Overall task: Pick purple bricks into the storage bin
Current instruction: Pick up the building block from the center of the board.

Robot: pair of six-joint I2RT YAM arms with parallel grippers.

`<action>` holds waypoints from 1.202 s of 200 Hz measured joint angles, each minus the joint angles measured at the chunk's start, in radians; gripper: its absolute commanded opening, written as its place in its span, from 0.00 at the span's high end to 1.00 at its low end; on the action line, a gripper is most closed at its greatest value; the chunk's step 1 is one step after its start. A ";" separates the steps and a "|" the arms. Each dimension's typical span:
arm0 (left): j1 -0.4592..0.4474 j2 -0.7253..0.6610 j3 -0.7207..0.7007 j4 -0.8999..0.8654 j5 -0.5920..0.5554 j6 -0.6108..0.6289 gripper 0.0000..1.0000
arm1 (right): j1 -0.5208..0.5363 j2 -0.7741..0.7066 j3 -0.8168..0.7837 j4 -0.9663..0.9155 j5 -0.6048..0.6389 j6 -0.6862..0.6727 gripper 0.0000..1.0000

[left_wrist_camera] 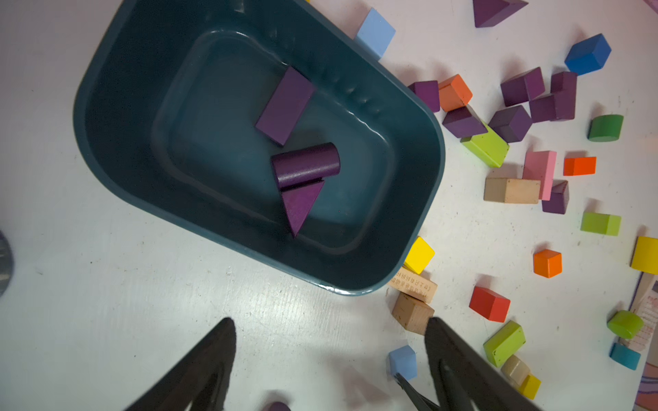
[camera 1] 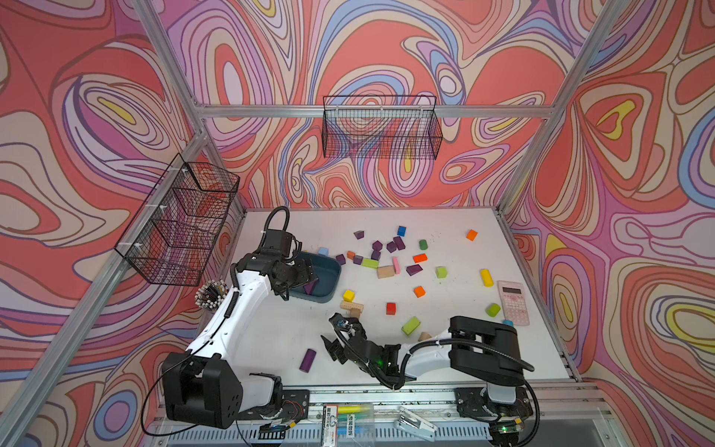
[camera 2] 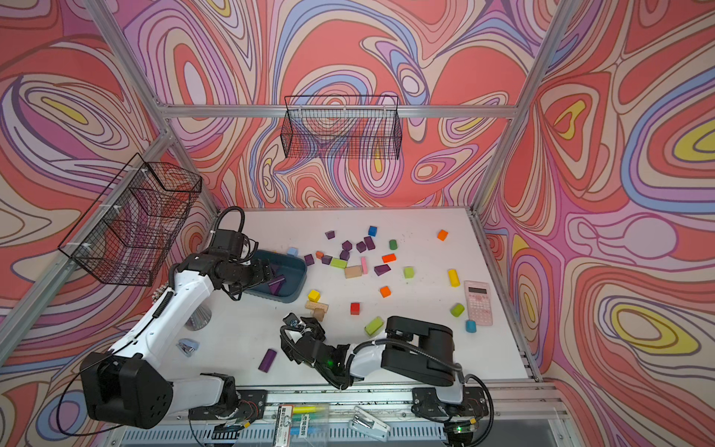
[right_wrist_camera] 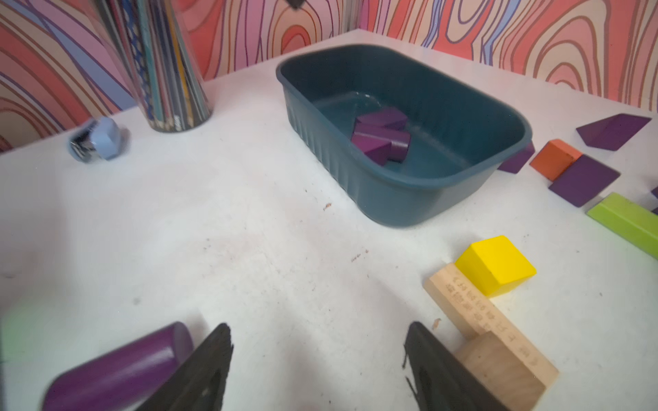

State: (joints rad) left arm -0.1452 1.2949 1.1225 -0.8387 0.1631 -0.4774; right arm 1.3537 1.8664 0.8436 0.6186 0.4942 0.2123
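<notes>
The teal storage bin (camera 1: 335, 279) (camera 2: 296, 271) (left_wrist_camera: 117, 117) (right_wrist_camera: 356, 185) sits at the table's left. Three purple bricks lie in it: a slab (left_wrist_camera: 285, 106), a cylinder (left_wrist_camera: 306, 165) and a triangle (left_wrist_camera: 301, 206). Several purple bricks (camera 1: 398, 243) (camera 2: 368, 243) (left_wrist_camera: 523, 87) lie scattered to the bin's right. A purple cylinder (camera 1: 308, 360) (camera 2: 267, 360) (right_wrist_camera: 114, 366) lies near the front edge. My left gripper (camera 1: 309, 275) (left_wrist_camera: 331, 323) hovers over the bin, open and empty. Just right of that cylinder, my right gripper (camera 1: 332, 334) (right_wrist_camera: 317, 327) stands open above bare table.
Other coloured blocks (camera 1: 419, 291) are spread across the table, and wooden ones (right_wrist_camera: 498, 359) lie close beside the right gripper. A pink calculator (camera 1: 512, 302) lies at the right edge. A pencil cup (right_wrist_camera: 160, 71) and a stapler (camera 2: 187, 346) stand at the left. Wire baskets (camera 1: 381, 127) hang on the walls.
</notes>
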 measured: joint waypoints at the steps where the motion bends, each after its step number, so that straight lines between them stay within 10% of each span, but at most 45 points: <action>1: 0.000 0.000 0.000 0.000 0.000 0.000 0.15 | 0.003 -0.006 0.000 -0.005 -0.003 0.002 0.21; 167: -0.127 -0.190 -0.064 -0.208 -0.014 0.037 0.19 | 0.109 -0.261 -0.051 -0.379 -0.126 0.112 0.21; 240: -0.325 -0.194 -0.151 -0.301 -0.048 -0.056 0.25 | -0.089 -0.456 -0.137 -0.456 -0.196 0.195 0.21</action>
State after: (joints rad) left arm -0.4698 1.1011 0.9714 -1.1397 0.1146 -0.5335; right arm 1.2648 1.4105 0.7071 0.1627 0.2981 0.4076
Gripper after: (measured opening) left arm 0.761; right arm 0.787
